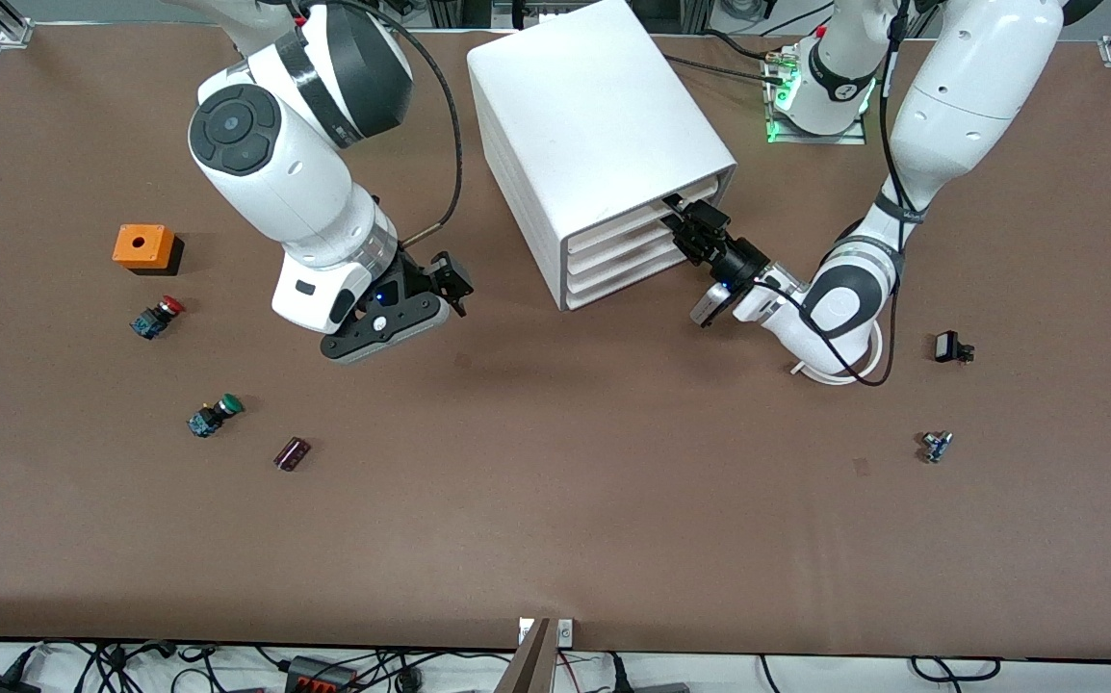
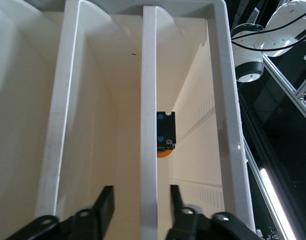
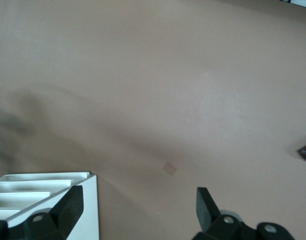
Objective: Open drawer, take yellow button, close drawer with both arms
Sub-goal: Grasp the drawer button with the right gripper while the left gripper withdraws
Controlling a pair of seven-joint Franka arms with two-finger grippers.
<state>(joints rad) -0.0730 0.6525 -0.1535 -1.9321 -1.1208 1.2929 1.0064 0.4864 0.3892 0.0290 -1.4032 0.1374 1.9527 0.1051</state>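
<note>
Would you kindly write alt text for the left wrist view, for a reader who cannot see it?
The left arm's black two-fingered hand straddles the thin front lip of a shallow white plastic drawer, one finger on each side of it. Deeper inside the cream-walled drawer lies a small push-button with a blue base and an orange cap, partly hidden by that lip.

— What sort of place is this?

— A robotics lab. Two white jointed arms (image 1: 305,183) are bolted at the top edge of a brown bench (image 1: 555,539), with aluminium frame profiles (image 1: 12,24) at its corners.

— Anything else that says lab?

— Loose cables and a power strip (image 1: 320,674) lie along the near edge, a green status light (image 1: 775,115) glows at one arm's base, and small electrical parts lie scattered about: push-buttons (image 1: 157,317), an orange switch box (image 1: 144,247), beside a white drawer cabinet (image 1: 594,135).
</note>
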